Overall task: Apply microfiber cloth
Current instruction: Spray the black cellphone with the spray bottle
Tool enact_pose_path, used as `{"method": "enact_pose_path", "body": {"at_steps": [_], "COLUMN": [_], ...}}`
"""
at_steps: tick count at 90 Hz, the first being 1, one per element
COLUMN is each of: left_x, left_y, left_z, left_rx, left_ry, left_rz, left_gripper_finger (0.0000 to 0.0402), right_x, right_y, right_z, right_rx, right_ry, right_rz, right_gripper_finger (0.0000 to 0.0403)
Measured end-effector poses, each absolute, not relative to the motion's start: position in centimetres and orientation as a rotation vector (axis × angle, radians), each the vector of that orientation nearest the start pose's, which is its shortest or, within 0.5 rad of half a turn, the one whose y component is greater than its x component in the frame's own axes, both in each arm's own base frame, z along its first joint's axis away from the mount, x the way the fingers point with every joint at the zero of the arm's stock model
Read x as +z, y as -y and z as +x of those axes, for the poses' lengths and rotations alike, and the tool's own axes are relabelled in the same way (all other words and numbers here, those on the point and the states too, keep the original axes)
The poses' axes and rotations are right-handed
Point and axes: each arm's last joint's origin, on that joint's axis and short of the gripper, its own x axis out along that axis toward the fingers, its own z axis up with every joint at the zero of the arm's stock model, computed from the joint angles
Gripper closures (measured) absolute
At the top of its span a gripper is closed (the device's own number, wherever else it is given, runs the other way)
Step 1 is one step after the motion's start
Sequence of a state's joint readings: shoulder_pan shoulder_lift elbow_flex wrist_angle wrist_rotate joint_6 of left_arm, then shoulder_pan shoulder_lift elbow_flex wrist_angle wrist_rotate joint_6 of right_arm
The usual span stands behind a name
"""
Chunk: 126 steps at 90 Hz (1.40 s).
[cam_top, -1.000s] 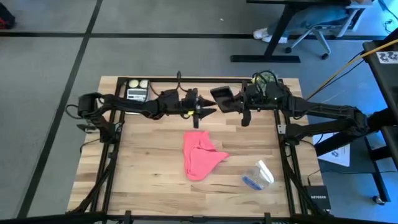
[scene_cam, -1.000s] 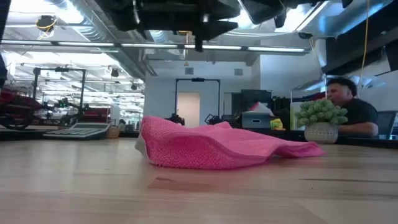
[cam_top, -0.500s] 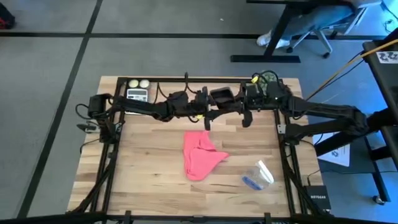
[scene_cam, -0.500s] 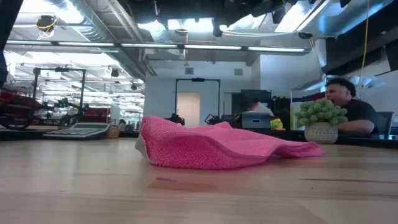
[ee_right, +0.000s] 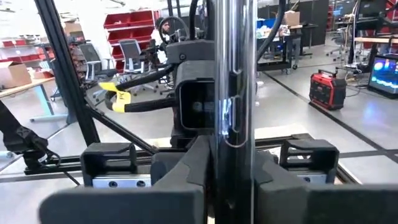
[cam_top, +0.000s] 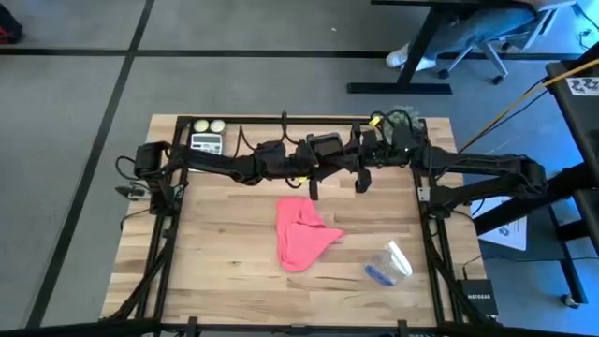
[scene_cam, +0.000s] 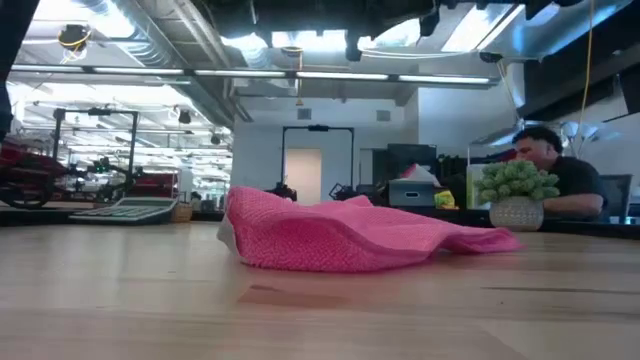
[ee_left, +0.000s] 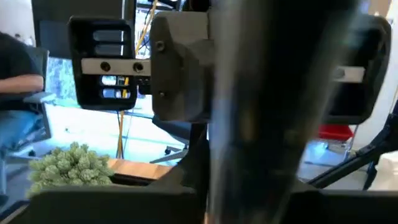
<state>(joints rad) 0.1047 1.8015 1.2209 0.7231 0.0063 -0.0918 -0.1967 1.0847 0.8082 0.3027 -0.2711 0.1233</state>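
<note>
A pale wooden tabletop [cam_top: 215, 243] carries the scene, framed by a dark metal rig. Two dark robot arms reach in from either side and meet along the far half of the tabletop. The left arm stretches from the left edge toward the middle, where the left gripper [cam_top: 312, 180] hangs above the wood just beyond the cloth; whether its jaws are spread or pressed together cannot be told. The right arm comes in from the right edge, its right gripper [cam_top: 360, 173] close beside the left one and likewise clear of the cloth; the state of its jaws cannot be told either.

The microfiber cloth [cam_top: 301, 232], bright pink and rumpled into irregular folds, lies on the tabletop near its middle, on the near side of both grippers and touched by neither. In the low view the microfiber cloth [scene_cam: 340, 237] sits in a soft heap, one corner trailing flat along the wood.

A small clear plastic bag with a blue strip lies flat nearer the front right, apart from the cloth. A person [scene_cam: 560, 180] sits at a desk in the room behind.
</note>
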Motion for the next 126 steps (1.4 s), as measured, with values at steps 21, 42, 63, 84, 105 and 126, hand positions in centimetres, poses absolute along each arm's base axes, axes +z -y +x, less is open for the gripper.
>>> {"method": "enact_pose_path", "body": {"at_steps": [21,42,63,84,105,126], "left_x": [28.6,28.2,27.1,26.2,25.8,24.5], "left_y": [-4.3,-4.3,-3.9,-1.5,1.8,5.4], "left_z": [41.1,40.9,40.9,40.9,40.8,40.9], "left_rx": [0.094,0.094,0.08,0.006,-0.037,-0.082], "left_ry": [0.089,0.004,-0.106,-0.205,-0.251,-0.294], "left_rz": [-0.071,-0.07,-0.092,-0.087,-0.074,-0.088], "left_gripper_finger": [0.0381,0.0381,0.0381,0.0381,0.0381,0.0381], "right_x": [33.0,35.1,37.8,35.6,32.8,30.8], "right_y": [4.0,3.6,2.8,0.7,-1.9,-4.8], "right_z": [24.0,20.9,16.1,13.1,11.9,11.1], "right_rx": [0.067,-0.007,-0.139,-0.173,-0.154,-0.108], "right_ry": [-0.049,-0.365,-0.668,-0.942,-1.057,-1.164], "right_rz": [0.135,0.139,0.293,0.492,0.606,0.634], "right_gripper_finger": [0.0329,0.0261,0.0199,0.0192,0.0191,0.0191]}}
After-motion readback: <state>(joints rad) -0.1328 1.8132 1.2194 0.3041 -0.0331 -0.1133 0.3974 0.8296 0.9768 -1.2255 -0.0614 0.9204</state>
